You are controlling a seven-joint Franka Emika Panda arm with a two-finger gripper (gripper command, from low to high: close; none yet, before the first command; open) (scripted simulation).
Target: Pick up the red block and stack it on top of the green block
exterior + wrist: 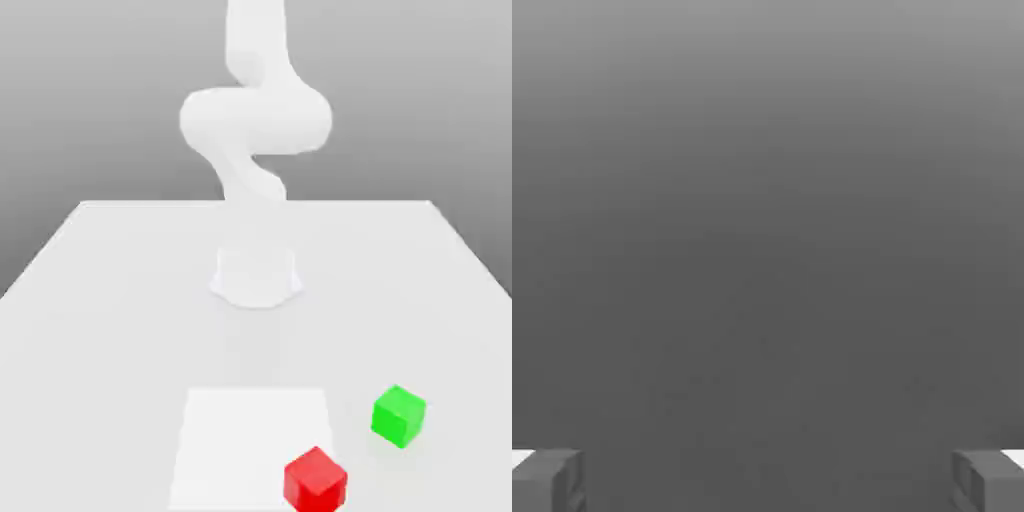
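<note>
Grey shading, darker toward the horizon, forms the background behind a broad, pale desk. The white robot arm rises from its base on the desk, both farther back than the green block. A flat white square lies on the desk, to the exterior view's left of the green block. Hand observed open, its two fingers wide apart with nothing between them.

Red block: a plain bright cube, located nearer the front than the green block and to the exterior view's left of it. It overlaps the corner of the white square as seen; its lower tip meets the picture's edge. Green block: a plain bright cube on the desk, standing apart from the red block, its top face bare.
</note>
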